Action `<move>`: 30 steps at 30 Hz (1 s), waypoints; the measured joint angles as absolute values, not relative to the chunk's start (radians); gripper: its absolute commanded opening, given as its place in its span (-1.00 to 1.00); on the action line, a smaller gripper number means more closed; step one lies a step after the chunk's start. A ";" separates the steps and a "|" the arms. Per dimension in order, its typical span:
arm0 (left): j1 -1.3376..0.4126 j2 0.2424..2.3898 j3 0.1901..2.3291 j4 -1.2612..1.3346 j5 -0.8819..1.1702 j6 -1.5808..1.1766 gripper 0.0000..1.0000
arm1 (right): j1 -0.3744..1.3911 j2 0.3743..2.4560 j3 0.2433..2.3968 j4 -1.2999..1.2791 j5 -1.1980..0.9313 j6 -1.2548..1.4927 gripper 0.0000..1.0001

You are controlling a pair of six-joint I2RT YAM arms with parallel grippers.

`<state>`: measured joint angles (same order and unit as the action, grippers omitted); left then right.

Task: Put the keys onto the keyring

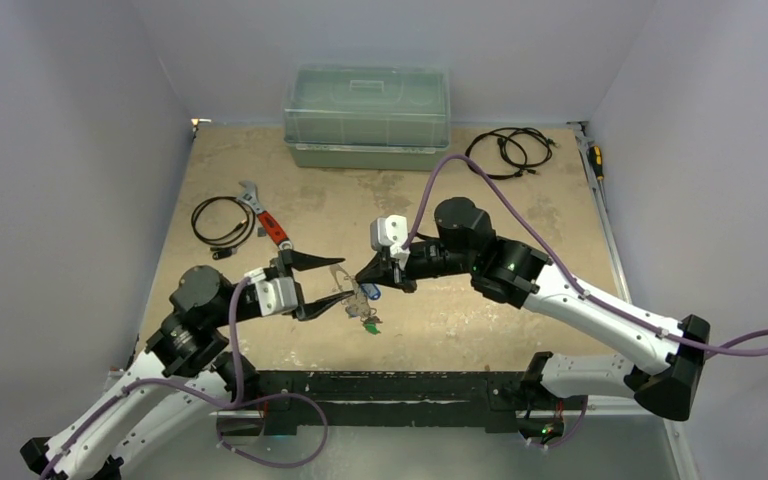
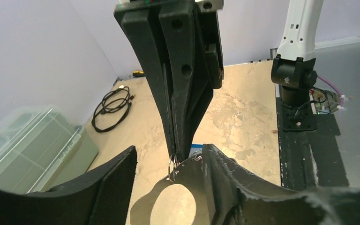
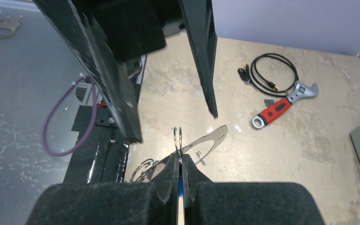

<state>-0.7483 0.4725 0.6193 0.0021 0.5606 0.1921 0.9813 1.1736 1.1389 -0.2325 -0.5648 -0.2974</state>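
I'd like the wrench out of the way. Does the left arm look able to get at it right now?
Probably yes. The red-handled wrench lies uncovered on the table well below the left tool, whose jaws stand open. Nothing blocks the way, and the arm would only need to turn and reach down to it.

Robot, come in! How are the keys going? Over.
Left end effector open, keyring between its fingers. Right end effector shut on the keyring. Wrench lies well aside.

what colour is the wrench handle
Red, on the adjustable wrench; clearest in the right wrist view.
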 measured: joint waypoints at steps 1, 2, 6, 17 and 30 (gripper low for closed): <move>-0.748 0.480 0.653 -0.042 0.556 0.207 0.15 | 0.981 1.173 1.139 -0.239 -0.556 -0.299 -1.00; -0.748 0.488 0.686 -0.085 0.553 0.224 0.17 | 0.981 1.173 1.140 -0.245 -0.545 -0.300 -1.00; -0.748 0.531 0.842 -0.264 0.540 0.292 0.09 | 0.981 1.173 1.146 -0.274 -0.505 -0.308 -1.00; -0.748 0.745 1.059 -0.588 0.548 0.382 -0.06 | 0.988 1.172 1.154 -0.341 -0.434 -0.331 -1.00; -0.748 0.850 1.072 -0.622 0.572 0.388 -0.10 | 1.008 1.143 1.159 -0.353 -0.410 -0.339 -1.00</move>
